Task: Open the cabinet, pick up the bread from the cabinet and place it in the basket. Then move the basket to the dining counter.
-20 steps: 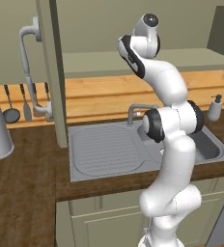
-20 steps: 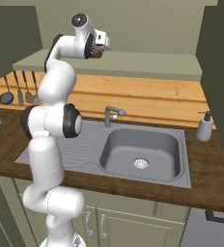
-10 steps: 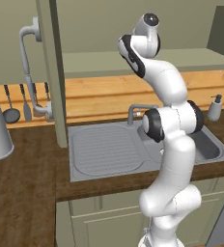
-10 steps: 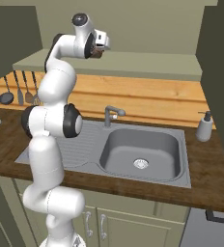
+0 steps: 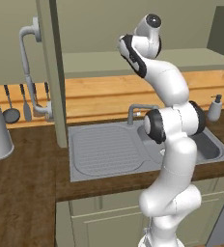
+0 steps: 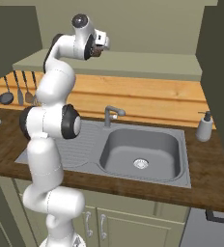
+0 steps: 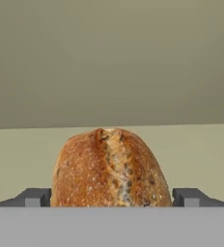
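The claw (image 7: 112,198) stands wide apart, fingertips (image 7: 34,197) at nine and three o'clock of the bread (image 7: 111,168), which is held between them. Best to keep the loaf held firmly between the pads and carry it to the basket.

- Bread (image 7: 111,169): a brown, crusty, rounded loaf with a pale split running down its top, held between the fingertips.
- Gripper (image 7: 112,197): two dark fingertips (image 7: 33,197) stand wide apart, one on each side of the loaf.
- Background: plain olive rear wall (image 7: 112,58).
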